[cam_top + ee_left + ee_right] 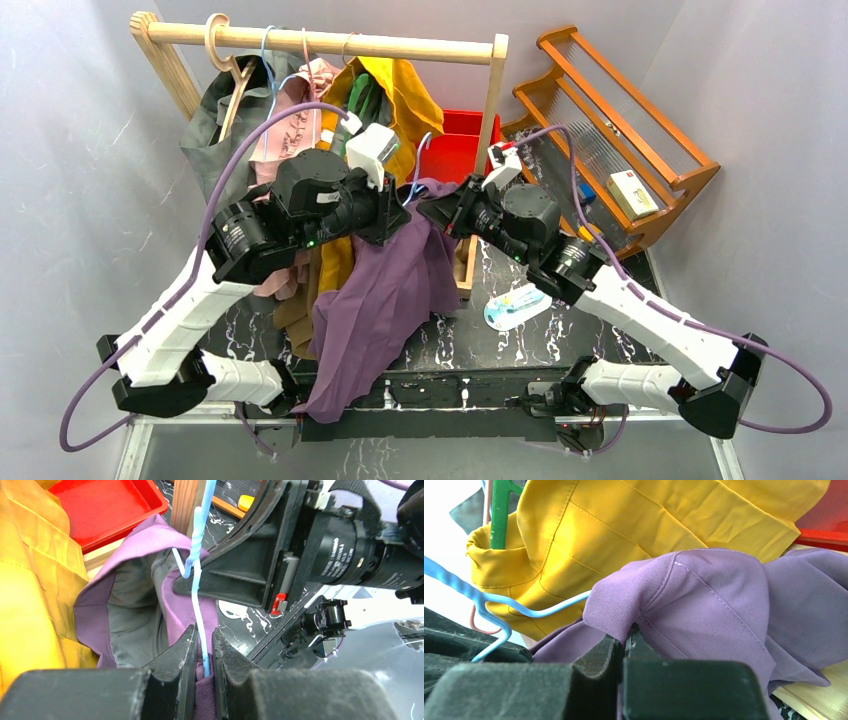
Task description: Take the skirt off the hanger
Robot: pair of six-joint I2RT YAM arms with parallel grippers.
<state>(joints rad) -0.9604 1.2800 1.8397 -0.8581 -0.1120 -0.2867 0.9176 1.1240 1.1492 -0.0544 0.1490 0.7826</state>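
Your left claw (204, 650) clamps the hanger (196, 575) wire, while your right claw (624, 642), just beside it, pinches the skirt (704, 595) waistband.

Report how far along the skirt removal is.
Done: both grips look made. The left gripper is shut on the wire of the blue hanger, and the right gripper is shut on a fold of the purple skirt.
In hand: apparently separating the two.
Left: the skirt's waist is draped around the hanger, so it is not yet off.
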